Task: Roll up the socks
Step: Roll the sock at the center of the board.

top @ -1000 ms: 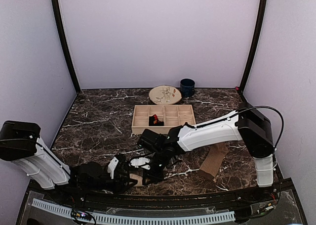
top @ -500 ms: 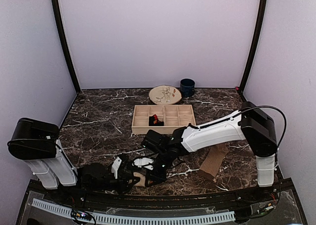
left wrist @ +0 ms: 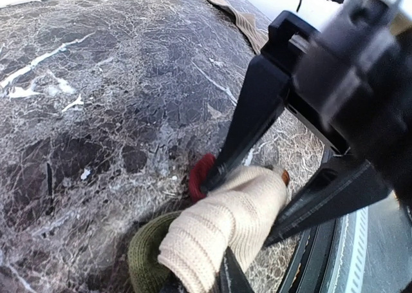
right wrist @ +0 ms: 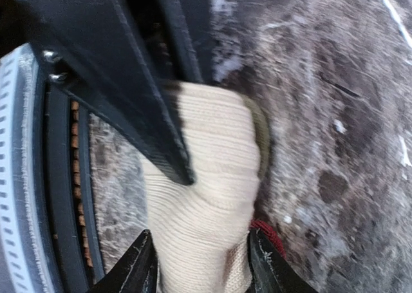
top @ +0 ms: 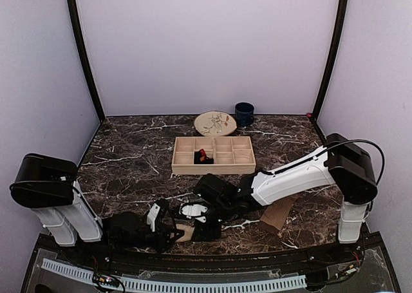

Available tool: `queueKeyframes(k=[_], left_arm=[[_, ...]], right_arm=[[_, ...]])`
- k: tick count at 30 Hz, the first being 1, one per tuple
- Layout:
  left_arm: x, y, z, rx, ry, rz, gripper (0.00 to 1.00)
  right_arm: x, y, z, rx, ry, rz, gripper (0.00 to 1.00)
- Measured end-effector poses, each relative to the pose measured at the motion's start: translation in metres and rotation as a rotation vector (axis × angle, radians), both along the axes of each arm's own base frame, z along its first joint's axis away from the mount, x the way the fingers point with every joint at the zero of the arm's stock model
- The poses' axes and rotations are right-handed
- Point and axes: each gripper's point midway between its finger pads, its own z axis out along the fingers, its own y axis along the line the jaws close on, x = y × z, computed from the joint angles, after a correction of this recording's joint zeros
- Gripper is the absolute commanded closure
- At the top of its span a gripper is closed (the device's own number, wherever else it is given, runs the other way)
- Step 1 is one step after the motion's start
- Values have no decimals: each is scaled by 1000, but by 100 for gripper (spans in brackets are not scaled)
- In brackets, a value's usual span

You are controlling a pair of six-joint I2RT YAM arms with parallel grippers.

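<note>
Looking L to R along the bottom of the top view: left gripper (top: 166, 232) lies low at lower centre-left, fingers closed on one end of the beige sock (top: 184, 232). The sock sits bunched on the marble table (top: 129, 164), right by the front edge. It's a short fat wad, long axis approx. L–R between the two tools. A maroon band and an olive cuff peek out beside it in the left wrist view.

Just R of it, right gripper (top: 201, 226) has its fingers apart, one each side of the wad; touching or just clear, can't tell. Both arms are equally near.

Next move prob. hangs on the left's pinch holding while the right backs off w/o dragging fabric. It's crowded: fingers cross close.

Further R, tan ribbed sock (top: 278, 210) lies flat, partly under the right arm. Upper centre: tray (top: 212, 170) w/ black argyle sock (top: 203, 156), plate (top: 215, 123), mug (top: 244, 113), all close together.
</note>
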Motion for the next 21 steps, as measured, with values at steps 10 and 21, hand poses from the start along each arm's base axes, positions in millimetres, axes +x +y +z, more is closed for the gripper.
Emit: queueKeyframes(k=[10,21], left_arm=[[1,-2,-1,4,30,17,89],[3,-1,-2,3,54,35,90]], right_arm=[[12,-12,-1,-5,-236,-85,53],[1,-30,13,-39,-546,-138,0]])
